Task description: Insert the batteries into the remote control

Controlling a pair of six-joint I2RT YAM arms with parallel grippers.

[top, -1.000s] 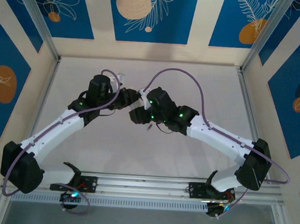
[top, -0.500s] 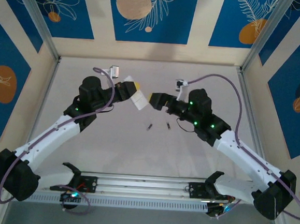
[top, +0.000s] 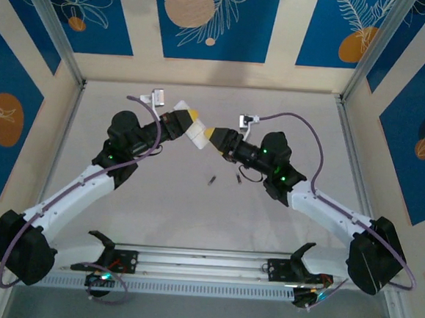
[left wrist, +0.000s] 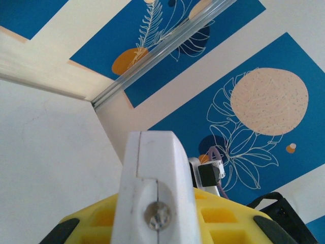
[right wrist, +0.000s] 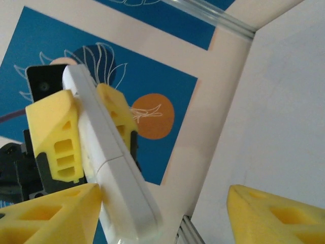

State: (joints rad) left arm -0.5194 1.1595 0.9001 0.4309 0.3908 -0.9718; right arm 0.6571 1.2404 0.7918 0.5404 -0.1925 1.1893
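My left gripper (top: 188, 123) holds the white remote control (top: 197, 134) up above the table, shut on its sides. In the left wrist view the remote control (left wrist: 152, 178) stands on edge between the yellow fingers (left wrist: 228, 218). My right gripper (top: 216, 136) is open at the remote's free end. In the right wrist view the remote control (right wrist: 114, 173) lies against my left-hand yellow finger (right wrist: 48, 216), while the other finger (right wrist: 277, 216) stands well apart. The two batteries (top: 211, 180) (top: 237, 179) lie loose on the table below the grippers.
The white table (top: 193, 216) is walled by blue-and-cream panels, with aluminium posts (top: 53, 36) at the back corners. Both arm bases sit on the rail (top: 204, 261) at the near edge. A purple cable (top: 303, 129) loops over the right arm.
The grippers, close together a second ago, drew apart, and the second battery came into sight on the table. The right gripper then came back left to the remote's end, jaws narrower than half a second ago.
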